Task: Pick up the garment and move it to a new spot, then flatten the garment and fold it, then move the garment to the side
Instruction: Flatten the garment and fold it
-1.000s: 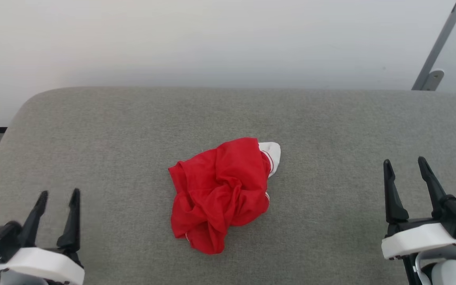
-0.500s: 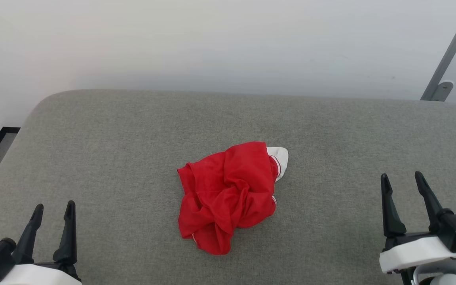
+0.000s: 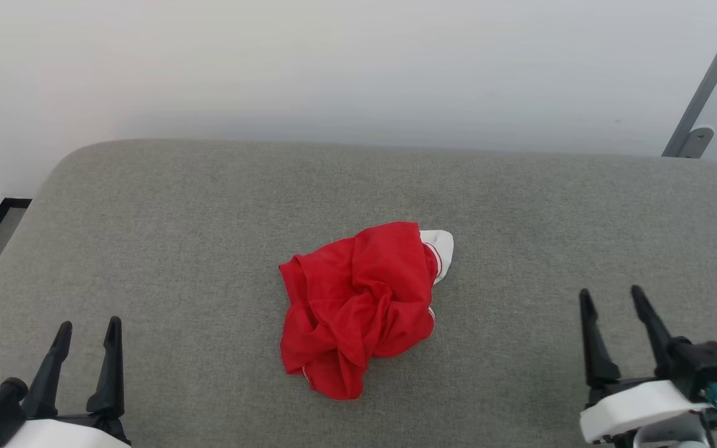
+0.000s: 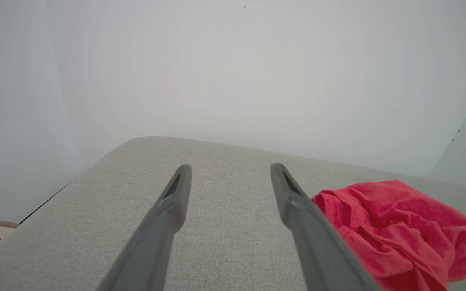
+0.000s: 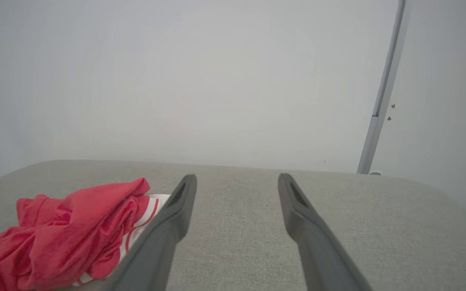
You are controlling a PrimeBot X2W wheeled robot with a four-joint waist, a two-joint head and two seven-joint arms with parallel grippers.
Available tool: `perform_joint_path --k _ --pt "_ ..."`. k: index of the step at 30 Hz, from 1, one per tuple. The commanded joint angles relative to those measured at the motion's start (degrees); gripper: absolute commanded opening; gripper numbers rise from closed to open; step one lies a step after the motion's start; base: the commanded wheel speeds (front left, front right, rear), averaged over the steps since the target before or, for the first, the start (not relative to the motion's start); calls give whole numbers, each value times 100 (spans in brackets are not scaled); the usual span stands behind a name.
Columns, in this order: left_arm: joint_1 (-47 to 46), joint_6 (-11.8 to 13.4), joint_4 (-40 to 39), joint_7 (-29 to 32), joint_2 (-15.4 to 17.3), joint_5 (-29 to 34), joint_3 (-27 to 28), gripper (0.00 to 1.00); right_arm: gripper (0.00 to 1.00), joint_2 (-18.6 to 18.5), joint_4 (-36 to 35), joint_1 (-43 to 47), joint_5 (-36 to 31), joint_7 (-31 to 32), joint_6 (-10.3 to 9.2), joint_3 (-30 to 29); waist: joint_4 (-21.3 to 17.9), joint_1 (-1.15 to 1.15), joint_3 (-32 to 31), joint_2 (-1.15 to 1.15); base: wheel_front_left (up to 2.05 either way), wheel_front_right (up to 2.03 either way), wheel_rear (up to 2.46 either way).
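From the head view we see one garment [image 3: 358, 305], bright red and crumpled into a loose heap near the middle of the grey fabric-covered surface [image 3: 178, 236]. One white cuff [image 3: 442, 249] with thin red stripes pokes out at its far right corner, and a sliver of white trim shows at the near edge. We count two pincers. The left pincer [image 3: 89, 323] sits at the lower left and the right pincer [image 3: 609, 290] at the lower right. Both have their fingers spread wide and hold nothing, and both are well apart from the cloth. One grey post [image 3: 704, 81] leans against the pale wall [image 3: 333, 62] at the upper right.

In the left wrist view, the left pincer [image 4: 230, 166] stands wide over bare surface, and the garment [image 4: 395, 226] lies to the right of it (its folds look deep and tangled from here).

In the right wrist view, the right pincer [image 5: 237, 176] is just as wide and empty. The garment [image 5: 55, 238] lies to its left, its striped cuff [image 5: 152, 206] on the side nearest the finger. The one post [image 5: 382, 101] rises beyond the far edge.
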Motion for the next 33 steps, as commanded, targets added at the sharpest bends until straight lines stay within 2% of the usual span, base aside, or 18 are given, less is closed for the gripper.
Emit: perform_joint_path --k 1,5,15,20,33 --pt "22 -32 12 -28 -39 45 12 100 100 28 8 -52 87 131 -2 74 29 0 22 0 0 0 0" --pt "-62 -77 -12 -28 -117 58 -13 100 100 -172 80 -272 239 541 -2 370 135 0 120 0 0 0 0" --pt "-547 -177 -92 -29 -357 149 -297 100 100 -1036 763 -1532 681 1783 -2 1230 705 0 772 0 0 0 0" --pt "-843 -232 -64 -29 -482 183 -473 100 100 -1367 1303 -2301 901 2344 -2 1572 1018 0 1125 0 0 0 0" --pt "-1566 -307 222 -28 -801 92 -1016 100 100 -1852 3126 -4019 1156 3731 -2 2490 1730 0 1863 0 0 0 0"
